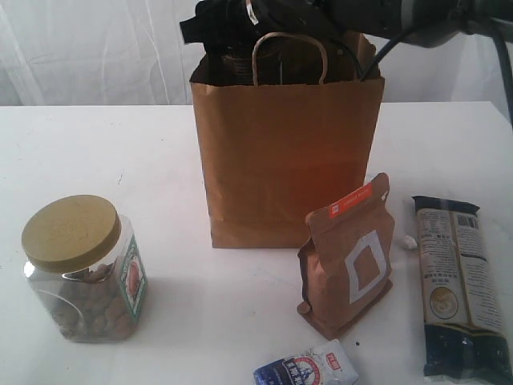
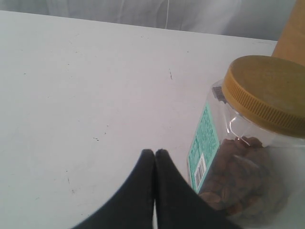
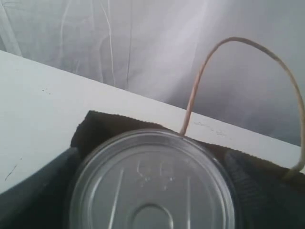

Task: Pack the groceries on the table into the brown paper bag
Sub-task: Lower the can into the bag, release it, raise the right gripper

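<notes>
The brown paper bag (image 1: pixel 280 152) stands upright at the middle of the table (image 1: pixel 96 152). My right gripper (image 1: pixel 232 32) hangs in its mouth, shut on the dark pull-tab can (image 3: pixel 152 162), whose silver lid fills the gap between the fingers (image 3: pixel 259 191). A bag handle (image 3: pixel 238 43) loops just beyond the can. The clear jar with tan lid (image 1: pixel 80 269) stands at the front left. My left gripper (image 2: pixel 155 151) is shut and empty, low over the table beside the jar (image 2: pixel 252 143). The brown window pouch (image 1: pixel 349 257), long dark packet (image 1: pixel 461 289) and small blue-white packet (image 1: pixel 309 369) lie front right.
A tiny white bit (image 1: pixel 409 241) lies between the pouch and the long packet. White curtains hang behind the table's far edge. The bag's brown side (image 2: pixel 293 33) shows just past the jar in the left wrist view.
</notes>
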